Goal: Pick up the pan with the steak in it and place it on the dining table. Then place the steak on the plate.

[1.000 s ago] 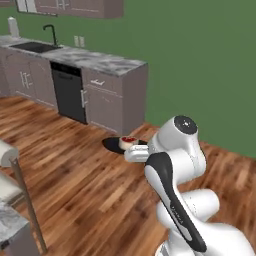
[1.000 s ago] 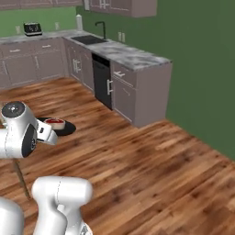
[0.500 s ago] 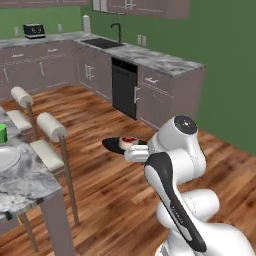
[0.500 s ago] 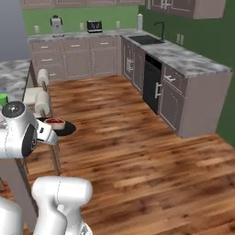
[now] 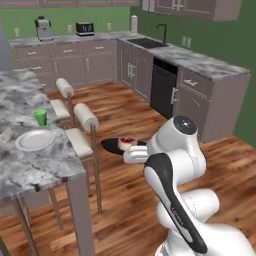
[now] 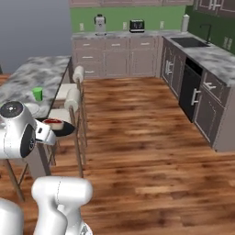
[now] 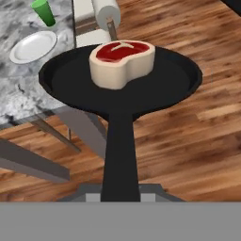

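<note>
We carry the pan (image 7: 121, 80) by its long handle, the pincer (image 7: 120, 195) pinched shut on the near end of that handle, with the pan's bowl reaching straight out ahead of it. The steak (image 7: 122, 62) sits in the pan, toward the far side from the pincer, and looks settled.

As we read it, the first half of the task is under way but unfinished: the pan is lifted and held in the air above the wooden floor (image 6: 137, 133), not yet resting on anything. The dining counter (image 5: 20, 155) lies ahead of the pincer and off to its left, its near corner just under the pan's left rim in the hand view. On it, beyond the pan and to the left, the plate (image 7: 33, 46) stands bare, and the green cup (image 7: 43, 11) is just past it. Two stools (image 5: 82, 127) stand along the counter's edge between pan and top.

What is left, we judge: bring the pan over the counter, set it down, release the handle, then move the steak to the plate.
</note>
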